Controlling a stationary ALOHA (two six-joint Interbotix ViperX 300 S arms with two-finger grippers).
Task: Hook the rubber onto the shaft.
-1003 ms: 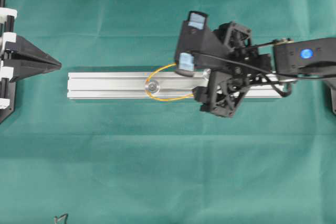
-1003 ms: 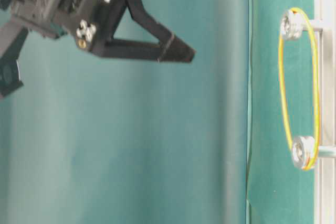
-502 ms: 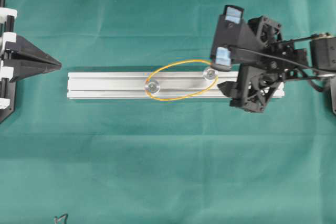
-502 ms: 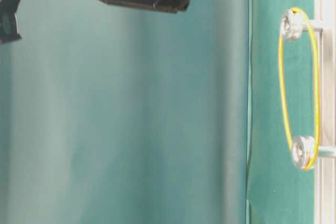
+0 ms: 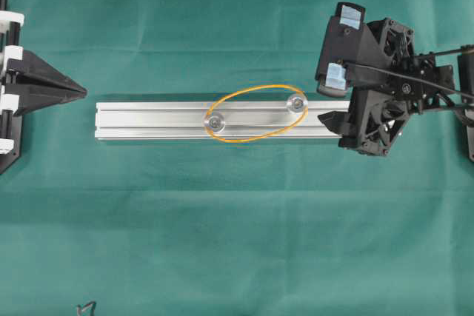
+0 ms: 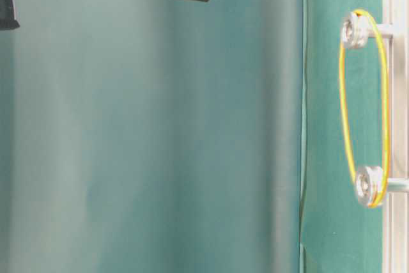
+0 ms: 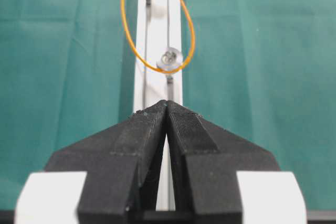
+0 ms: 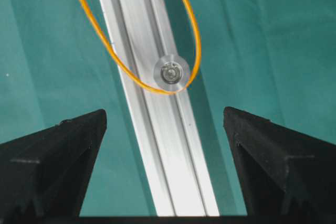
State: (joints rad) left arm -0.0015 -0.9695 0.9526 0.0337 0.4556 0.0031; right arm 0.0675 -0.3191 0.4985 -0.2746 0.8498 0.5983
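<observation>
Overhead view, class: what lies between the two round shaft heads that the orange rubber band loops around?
Only bare silver rail lies between the two shaft heads inside the rubber band, seen overhead.

A small dark object [image 5: 87,307], perhaps wire, lies on green cloth [image 5: 222,220].

Matt green cloth [image 5: 222,220], brushed-metal rail [image 5: 148,120]
</observation>
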